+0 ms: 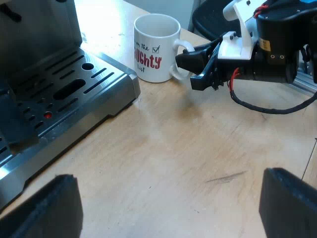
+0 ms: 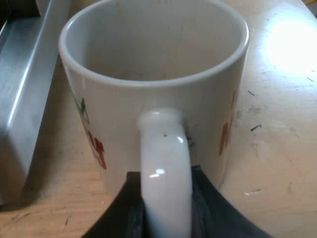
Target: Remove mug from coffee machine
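Mug (image 2: pixel 119 109) handle tight between fingers (image 2: pixel 126 210) of right pincer (image 2: pixel 166 213).

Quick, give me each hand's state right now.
Left hand: open, holding nothing.
Right hand: closed on the mug by its handle.

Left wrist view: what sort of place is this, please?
Probably a robot test bench, not a café: an espresso machine and a printed mug stand on a scratched wooden table, and the right gripper has its jaws around the mug's handle.
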